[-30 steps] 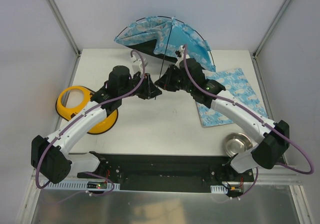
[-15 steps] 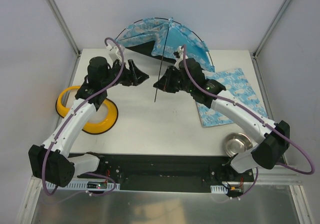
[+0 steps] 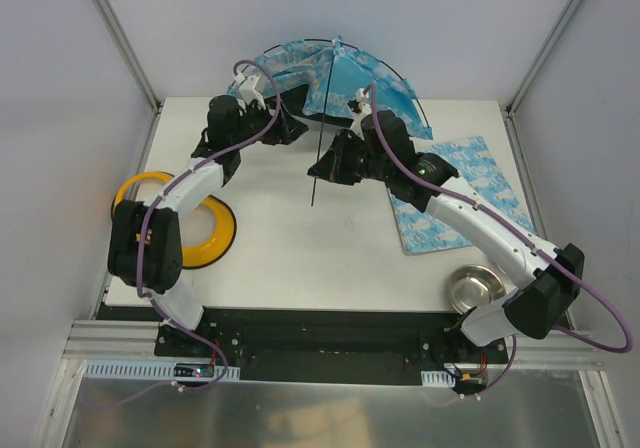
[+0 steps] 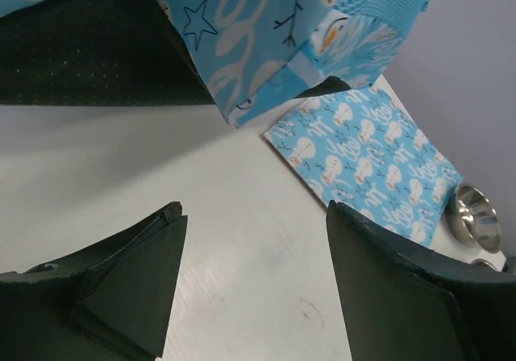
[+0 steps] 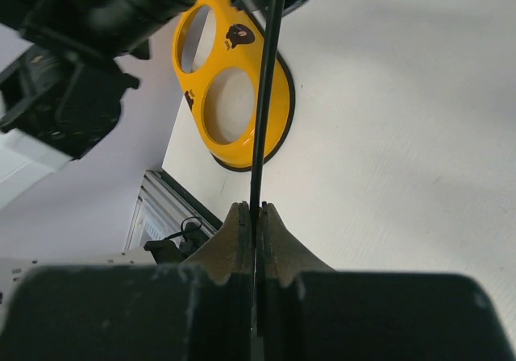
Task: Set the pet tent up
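One tent pole [image 5: 266,95] in right tool [image 5: 255,216] — bowl [image 5: 226,55] logos unreadable

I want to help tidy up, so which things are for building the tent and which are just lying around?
For the job:
- pet tent
- thin black pole, pinched in the right hand
- left hand, open beside the tent
- blue printed mat

Just lying about:
- yellow bowl stand
- metal bowl

The left gripper [image 3: 288,128] opened up and moved away from the right gripper [image 3: 322,168], back across the worktop [image 3: 300,258] to the pet tent [image 3: 345,73].
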You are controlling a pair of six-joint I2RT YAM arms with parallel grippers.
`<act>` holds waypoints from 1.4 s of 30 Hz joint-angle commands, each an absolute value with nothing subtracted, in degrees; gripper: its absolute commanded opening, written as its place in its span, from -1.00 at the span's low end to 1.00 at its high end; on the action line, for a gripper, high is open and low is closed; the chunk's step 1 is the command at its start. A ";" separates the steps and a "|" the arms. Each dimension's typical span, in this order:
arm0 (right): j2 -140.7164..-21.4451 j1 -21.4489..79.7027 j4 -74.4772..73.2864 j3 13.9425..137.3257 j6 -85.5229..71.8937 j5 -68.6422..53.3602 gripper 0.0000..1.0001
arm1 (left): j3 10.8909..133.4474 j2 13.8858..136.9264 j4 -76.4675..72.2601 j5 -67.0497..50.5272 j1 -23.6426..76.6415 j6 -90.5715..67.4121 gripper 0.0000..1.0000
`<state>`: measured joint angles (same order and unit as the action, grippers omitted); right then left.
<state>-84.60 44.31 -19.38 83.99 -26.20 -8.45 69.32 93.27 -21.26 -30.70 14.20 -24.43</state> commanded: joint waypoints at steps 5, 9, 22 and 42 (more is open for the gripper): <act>-83.50 42.36 -18.63 87.54 -25.93 -6.77 -1.00 | 72.86 101.50 -43.93 -33.49 14.06 -19.16 0.44; -83.23 42.19 -18.81 87.80 -26.45 -6.86 -1.00 | 75.23 105.02 -46.05 -34.36 14.06 -19.51 0.44; -83.76 41.75 -18.02 88.24 -27.95 -6.86 -1.00 | 79.80 111.53 -50.10 -37.62 14.15 -22.67 0.19; -83.23 41.22 -13.46 87.10 -30.14 -5.46 -1.00 | 82.71 111.54 -46.33 -39.19 15.73 -25.22 -1.00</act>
<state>-84.55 42.98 -19.40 85.91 -29.74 -10.76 80.77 113.58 -46.13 -35.83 14.96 -23.55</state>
